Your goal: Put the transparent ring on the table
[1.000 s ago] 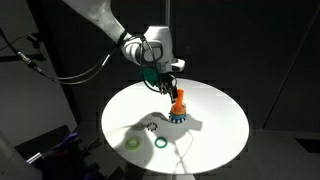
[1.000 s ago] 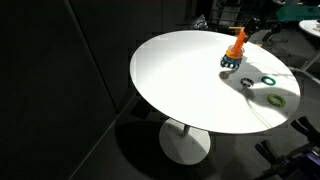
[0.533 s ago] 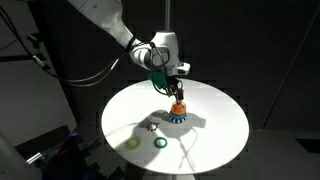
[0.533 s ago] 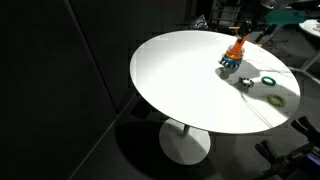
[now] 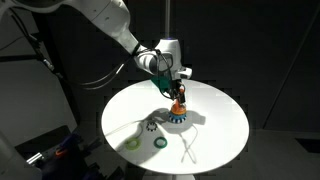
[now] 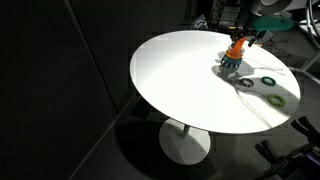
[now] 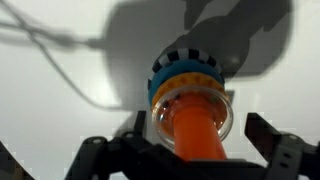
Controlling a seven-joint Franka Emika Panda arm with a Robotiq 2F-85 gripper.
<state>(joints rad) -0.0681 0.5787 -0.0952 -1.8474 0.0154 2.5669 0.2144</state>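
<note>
An orange peg (image 7: 190, 135) stands on the white round table (image 5: 222, 132) (image 6: 180, 80). The transparent ring (image 7: 192, 105) sits around the peg, above a yellow ring (image 7: 185, 75) and a blue toothed ring (image 7: 185, 58). My gripper (image 7: 196, 140) is open, right above the peg, with one dark finger on each side of the transparent ring and touching nothing. In both exterior views the gripper (image 5: 177, 88) (image 6: 250, 30) hangs just over the peg (image 5: 178, 106) (image 6: 237, 48).
A dark green ring (image 5: 160, 143) (image 6: 268, 81) and a yellow-green ring (image 5: 133, 143) (image 6: 279, 98) lie flat on the table near its edge. A small object (image 5: 152, 125) lies between them and the peg. The surroundings are dark.
The gripper has moved sideways and down until it is over the peg, its fingers now on both sides of the peg top. The rings have not moved.
</note>
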